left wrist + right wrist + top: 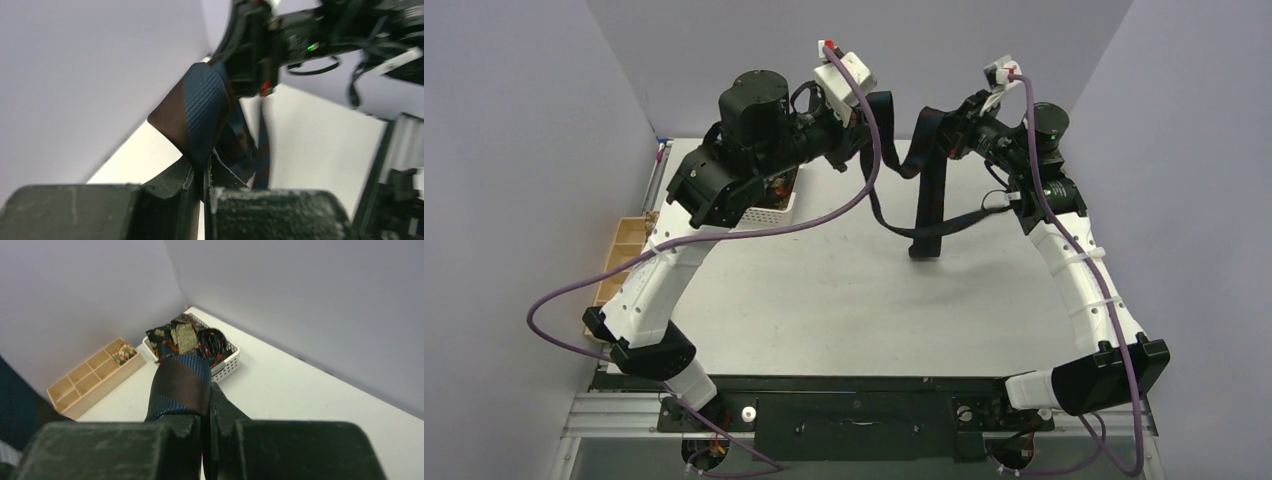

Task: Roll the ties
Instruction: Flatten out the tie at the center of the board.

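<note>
- Up above the table (824,290), I'm pinching a navy-and-brown striped tie (931,200) with both tools. The left gripper (202,172) and right gripper (205,410) are each clamped on it, with the rest dangling unrolled.
- One patterned roll (123,352) is sitting in the wooden tray (107,385).
- More ties (185,337) are waiting in the white basket (225,367), so I'm guessing there's plenty left.

Striped tie (205,110): dark blue ribbed weave, broad brown diagonal bands. Basket ties (182,337): black ground, gold-green and red motifs. Basket (227,367): white lattice. Compartment tray (90,377): pale wood. Rolled tie (123,352): red-green pattern.
</note>
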Action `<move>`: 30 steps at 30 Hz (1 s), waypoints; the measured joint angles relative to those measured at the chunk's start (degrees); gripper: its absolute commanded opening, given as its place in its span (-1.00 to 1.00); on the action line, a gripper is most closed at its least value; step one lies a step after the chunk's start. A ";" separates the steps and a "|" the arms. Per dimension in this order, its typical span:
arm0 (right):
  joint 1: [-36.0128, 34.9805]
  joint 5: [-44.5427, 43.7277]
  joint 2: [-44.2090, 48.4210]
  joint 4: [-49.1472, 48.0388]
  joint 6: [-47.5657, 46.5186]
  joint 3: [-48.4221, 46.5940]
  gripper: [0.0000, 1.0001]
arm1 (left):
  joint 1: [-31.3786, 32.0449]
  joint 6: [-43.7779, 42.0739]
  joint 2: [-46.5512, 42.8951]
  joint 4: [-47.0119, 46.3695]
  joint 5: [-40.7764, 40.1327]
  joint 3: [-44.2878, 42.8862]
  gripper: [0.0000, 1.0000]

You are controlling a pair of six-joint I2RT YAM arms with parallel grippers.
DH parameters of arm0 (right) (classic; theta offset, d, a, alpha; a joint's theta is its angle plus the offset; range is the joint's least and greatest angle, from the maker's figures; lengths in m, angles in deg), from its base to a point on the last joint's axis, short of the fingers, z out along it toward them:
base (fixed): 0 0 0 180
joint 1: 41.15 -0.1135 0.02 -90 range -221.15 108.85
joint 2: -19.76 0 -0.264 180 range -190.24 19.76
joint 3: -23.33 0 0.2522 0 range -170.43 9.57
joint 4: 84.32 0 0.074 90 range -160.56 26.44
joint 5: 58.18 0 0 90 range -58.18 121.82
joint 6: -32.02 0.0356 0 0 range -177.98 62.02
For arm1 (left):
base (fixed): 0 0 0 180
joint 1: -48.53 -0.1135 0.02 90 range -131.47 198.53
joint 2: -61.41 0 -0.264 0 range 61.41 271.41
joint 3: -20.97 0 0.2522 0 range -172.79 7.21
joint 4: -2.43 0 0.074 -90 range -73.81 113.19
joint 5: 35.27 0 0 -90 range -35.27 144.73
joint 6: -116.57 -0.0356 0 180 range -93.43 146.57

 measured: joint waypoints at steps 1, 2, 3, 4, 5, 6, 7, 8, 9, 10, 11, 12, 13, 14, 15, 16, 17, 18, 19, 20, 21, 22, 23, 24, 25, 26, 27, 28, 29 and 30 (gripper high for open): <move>-0.44 0.44 0.00 1.11 -1.11 0.04 -1.00 | 0.11 1.36 -0.04 -0.55 1.95 0.26 -1.00; -0.90 0.74 0.00 1.86 -2.08 0.15 -1.00 | 0.22 2.62 -0.50 -2.03 4.20 1.25 -1.00; -1.79 1.14 0.00 2.89 -3.54 0.48 -1.00 | 0.22 3.69 -1.20 -3.32 6.34 2.56 -1.00; -2.71 1.46 0.00 3.91 -4.90 0.96 -1.00 | 0.22 4.26 -1.92 -4.44 7.85 3.67 -1.00; -3.58 1.81 0.00 5.05 -6.16 1.44 -1.00 | 0.22 5.16 -2.93 -5.92 9.53 5.20 -1.00; -4.26 2.03 0.00 6.10 -7.23 2.05 -1.00 | 0.22 5.97 -3.72 -6.69 11.08 6.01 -1.00; -4.85 2.27 -0.02 6.97 -8.02 2.47 -1.00 | 0.22 6.86 -4.28 -7.52 12.59 6.27 -1.00; -5.27 2.58 -0.09 7.89 -8.83 2.86 -1.00 | 0.22 7.72 -4.74 -8.59 13.97 6.29 -1.00; -5.46 2.62 -0.24 8.68 -9.53 2.93 -1.00 | 0.22 8.59 -5.18 -9.62 15.37 6.25 -1.00; -5.46 2.54 -0.68 9.20 -10.47 2.93 -1.00 | 0.22 9.55 -5.53 -10.36 16.92 6.08 -1.00; -5.44 2.54 -0.72 9.29 -10.56 2.93 -1.00 | 0.22 10.23 -5.73 -11.04 18.16 5.88 -1.00; -5.31 2.47 -1.20 9.49 -10.84 2.84 -1.00 | 0.22 11.23 -5.79 -11.72 19.69 5.40 -1.00; -5.07 2.40 -1.77 9.46 -10.86 2.51 -1.00 | 0.22 12.22 -5.79 -12.31 20.96 4.87 -1.00; -4.76 2.34 -2.60 9.44 -10.80 2.01 -1.00 | 0.24 12.94 -5.79 -12.74 21.77 4.57 -1.00; -4.31 2.23 -3.61 9.16 -10.36 1.46 -1.00 | 0.24 13.94 -5.77 -12.92 22.67 4.09 -1.00; -3.82 2.10 -4.42 8.79 -9.99 0.96 -1.00 | 0.24 14.71 -5.77 -13.25 23.34 3.76 -1.00; -3.13 2.08 -5.46 8.28 -9.20 0.37 -1.00 | 0.24 15.63 -5.75 -13.55 23.89 3.43 -1.00; -2.56 1.99 -6.43 7.65 -8.61 -0.15 -1.00 | 0.24 16.39 -5.66 -14.08 24.26 3.06 -1.00; -2.29 1.99 -7.15 7.30 -8.02 -0.50 -0.97 | 0.24 17.09 -5.51 -14.62 24.61 2.75 -1.00; -1.97 1.99 -7.89 6.86 -7.52 -0.68 -0.87 | 0.24 17.81 -5.22 -15.28 24.76 2.12 -1.00; -1.92 2.25 -8.28 6.73 -7.10 -0.68 -0.83 | 0.24 18.43 -4.76 -15.87 24.76 1.27 -1.00; -2.40 2.67 -8.57 6.88 -6.75 -0.68 -0.75 | 0.24 18.80 -4.28 -16.37 24.63 0.33 -1.00; -2.99 3.08 -8.68 6.93 -6.58 -0.63 -0.73 | 0.24 18.93 -3.80 -16.72 23.82 -0.61 -1.00; -4.13 3.74 -8.68 7.02 -6.71 -0.35 -0.69 | 0.26 18.91 -3.37 -17.07 22.43 -1.42 -1.00; -5.51 4.57 -8.59 7.17 -6.80 0.15 -0.67 | 0.24 18.58 -2.89 -17.46 20.24 -2.27 -1.00; -7.06 5.51 -8.41 7.41 -6.97 0.90 -0.63 | 0.24 18.36 -2.58 -17.68 18.45 -2.71 -1.00; -8.48 6.43 -8.26 7.65 -7.19 1.92 -0.61 | 0.22 17.73 -2.29 -18.10 16.20 -3.06 -1.00; -9.70 7.34 -7.96 7.93 -7.41 3.26 -0.54 | 0.22 16.92 -2.05 -18.43 13.62 -3.23 -1.00; -10.69 8.15 -7.72 8.20 -7.48 4.55 -0.50 | 0.22 16.13 -1.90 -18.73 11.15 -3.26 -1.00; -11.61 9.09 -7.45 8.92 -7.58 5.99 -0.43 | 0.24 15.15 -1.77 -18.86 8.15 -3.26 -1.00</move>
